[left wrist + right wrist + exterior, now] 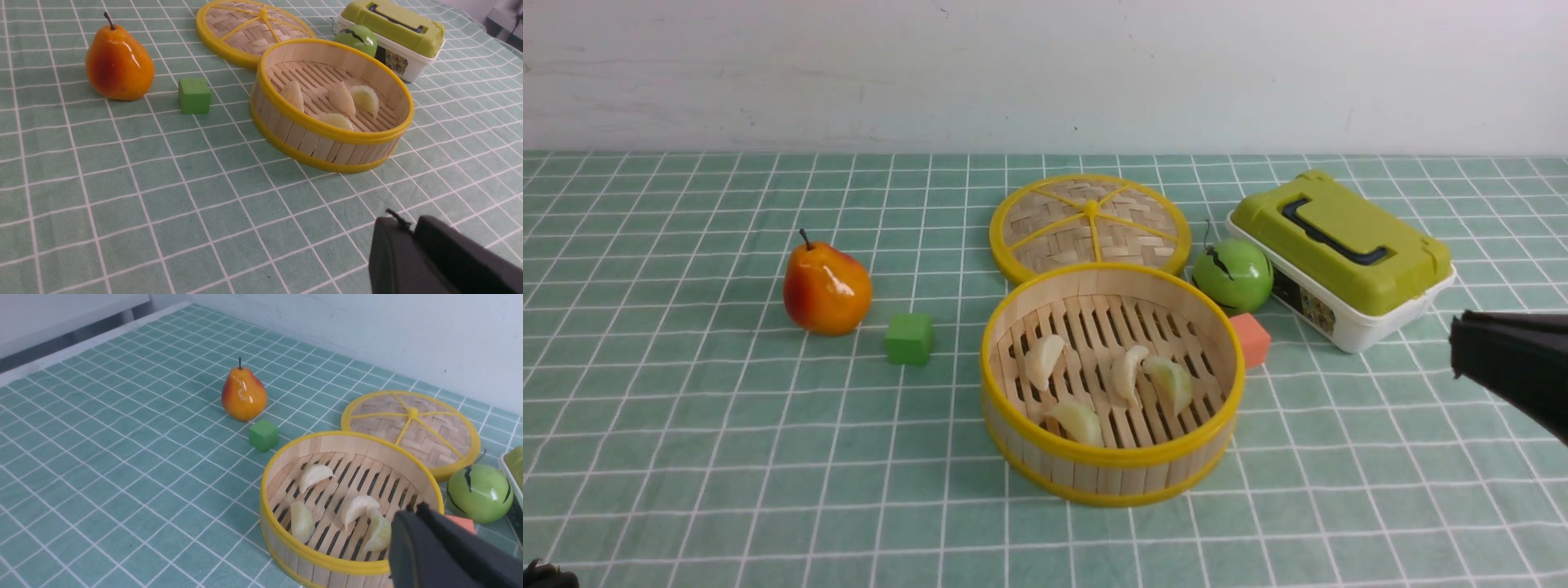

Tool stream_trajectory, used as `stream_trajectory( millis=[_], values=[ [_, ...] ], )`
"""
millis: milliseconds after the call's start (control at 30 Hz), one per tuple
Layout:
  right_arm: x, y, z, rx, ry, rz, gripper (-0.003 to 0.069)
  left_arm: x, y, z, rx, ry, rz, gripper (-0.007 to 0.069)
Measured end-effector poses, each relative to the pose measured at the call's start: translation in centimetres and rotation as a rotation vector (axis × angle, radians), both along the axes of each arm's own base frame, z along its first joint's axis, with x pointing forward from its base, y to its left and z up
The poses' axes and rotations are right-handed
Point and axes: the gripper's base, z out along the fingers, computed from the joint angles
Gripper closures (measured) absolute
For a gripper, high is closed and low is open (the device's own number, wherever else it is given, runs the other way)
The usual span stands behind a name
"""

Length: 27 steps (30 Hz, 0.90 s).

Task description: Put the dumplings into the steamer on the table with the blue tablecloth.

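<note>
The steamer [1111,461] stands mid-table on the blue tablecloth [686,425]. Several pale dumplings lie on its slatted floor: one at the left [1044,361], two side by side at the right [1128,374] [1172,382], one near the front wall [1080,420]. My right gripper [1462,343] hangs at the right edge, clear of the steamer, shut and holding nothing; in the right wrist view its tips [412,509] overlap the steamer's near rim [327,561]. My left gripper [408,224] is shut and holds nothing, high over bare cloth well short of the steamer [327,130].
A woven lid with yellow spokes [1090,224] lies behind the steamer. A green apple [1232,275], an orange cube [1251,339] and a green-lidded box [1339,253] stand to its right. A pear [827,287] and a green cube [909,338] stand to its left.
</note>
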Motion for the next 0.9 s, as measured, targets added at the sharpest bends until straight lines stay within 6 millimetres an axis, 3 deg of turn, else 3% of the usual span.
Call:
stream_trajectory(
  millis=[600, 733, 900],
  values=[
    [-0.8, -0.5, -0.4, -0.028, 0.016, 0.010, 0.0670, 0.0, 0.0, 0.0, 0.001, -0.001, 0.000, 0.0540],
    [-1.2, -1.0, -2.0, 0.023, -0.054, -0.020, 0.0670, 0.0, 0.0, 0.0, 0.002, -0.002, 0.001, 0.0536],
    [-2.2, -3.4, -6.4, 0.133, -0.209, -0.184, 0.0670, 0.0, 0.0, 0.0, 0.002, -0.002, 0.001, 0.0533]
  ],
)
